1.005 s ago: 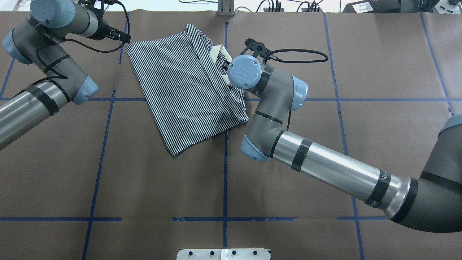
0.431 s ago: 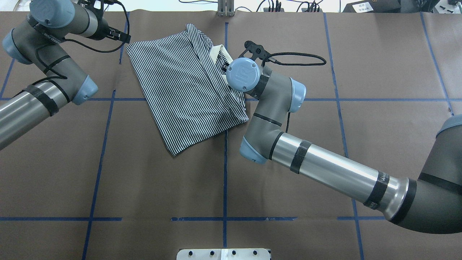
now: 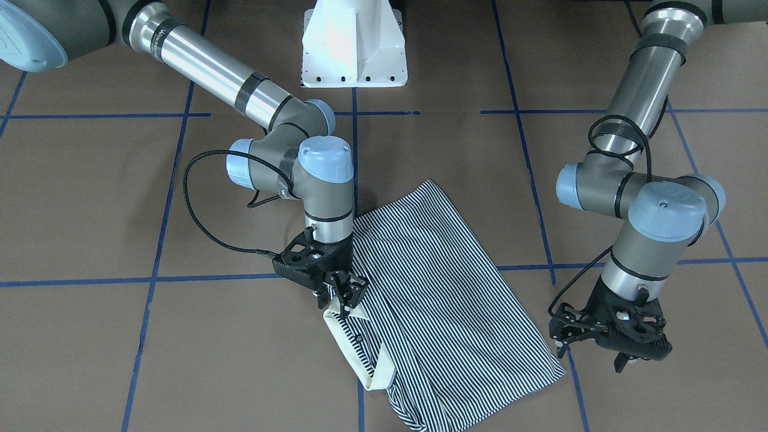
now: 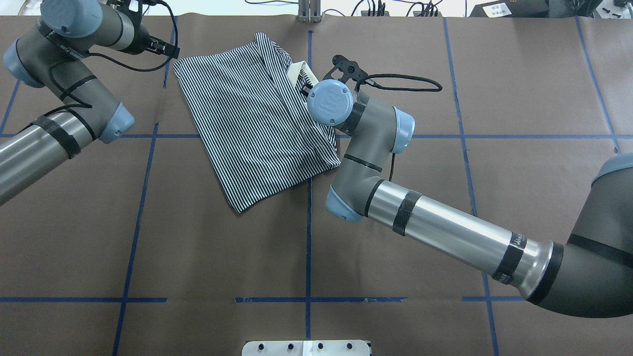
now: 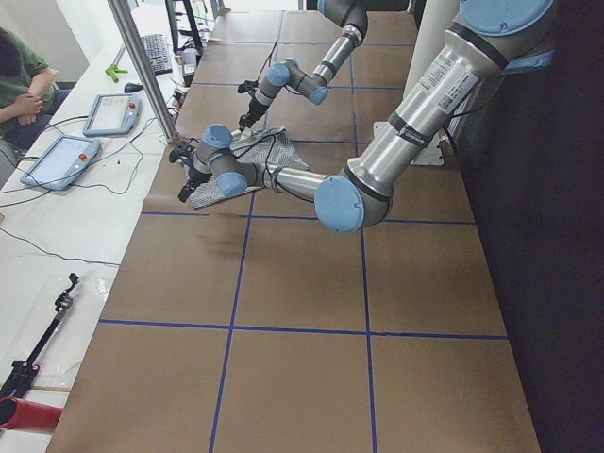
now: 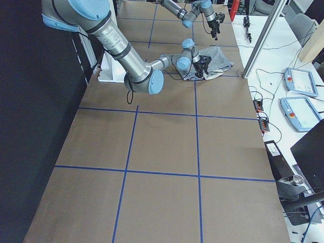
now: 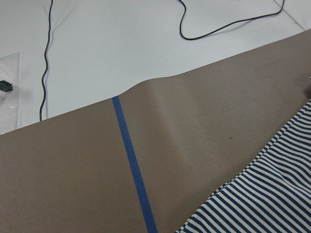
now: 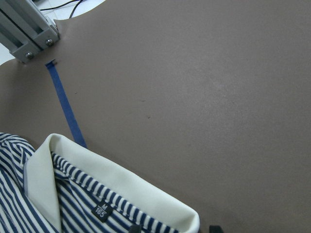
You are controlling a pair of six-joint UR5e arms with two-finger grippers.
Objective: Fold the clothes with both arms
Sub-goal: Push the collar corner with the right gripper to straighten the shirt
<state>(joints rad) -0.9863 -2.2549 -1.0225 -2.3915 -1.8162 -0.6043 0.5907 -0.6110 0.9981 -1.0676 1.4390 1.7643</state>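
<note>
"One garment on the table, or several?"

"One short-sleeved polo shirt with thin navy-and-white stripes (image 4: 247,123). It lies partly folded on the brown paper-covered table (image 4: 198,257), toward eleven o'clock from the table's middle in the overhead view. Its cream collar (image 3: 351,345) sticks out at the shirt's two o'clock edge."

"Where are the grippers?"

"The black two-finger right gripper (image 3: 343,297) points down at the collar. Its wrist view shows the jaws apart, one on either side of the collar's rim, pinching nothing. The black two-finger left gripper (image 3: 594,354) hovers just beside the shirt's ten o'clock corner, jaws spread and empty."

"What could go wrong from here?"

"If the right gripper closes on the collar alone, a pull would probably drag only the top layer and undo the fold, or slide the whole shirt across the smooth paper. The left gripper sits just off the cloth, so coming straight down it might pinch paper instead of fabric. With only one side held, the shirt would likely swing and crease"
</note>
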